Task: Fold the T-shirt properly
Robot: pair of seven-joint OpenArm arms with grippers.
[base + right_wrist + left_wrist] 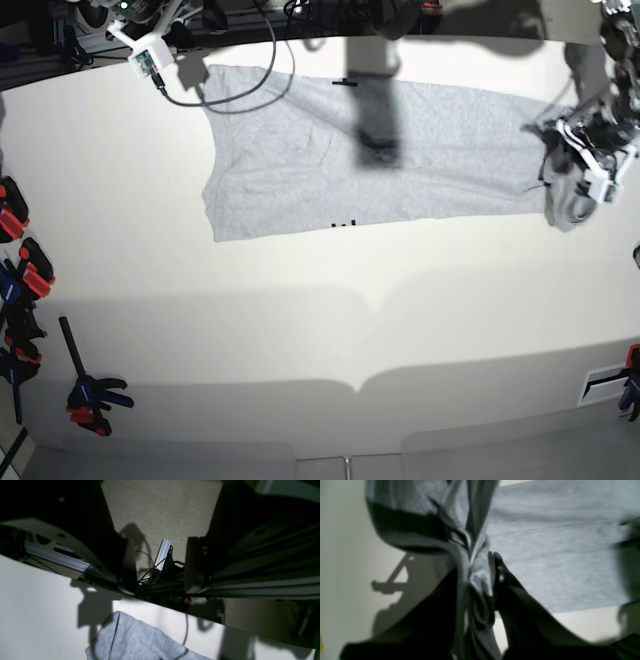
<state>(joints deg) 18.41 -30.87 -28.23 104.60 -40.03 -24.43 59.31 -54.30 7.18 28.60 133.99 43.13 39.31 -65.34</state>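
Observation:
The light grey T-shirt (380, 160) lies spread flat along the far side of the white table (320, 320), plain side up. At its right end the cloth is gathered into a hanging bunch (565, 200). My left gripper (583, 150) is shut on that bunch. Seen from the left wrist, the pinched folds (480, 577) sit between the dark fingers (501, 576). My right gripper (148, 62) is open at the far left corner, holding nothing. From the right wrist, its gap (161, 567) lies over the table's edge, a shirt corner (130, 640) below it.
A black cable (235, 95) runs from the right arm across the shirt's far left corner. Orange and blue clamps (20, 265) and another clamp (92, 392) line the table's left edge. Wires and an aluminium rail (162, 552) lie beyond the far edge.

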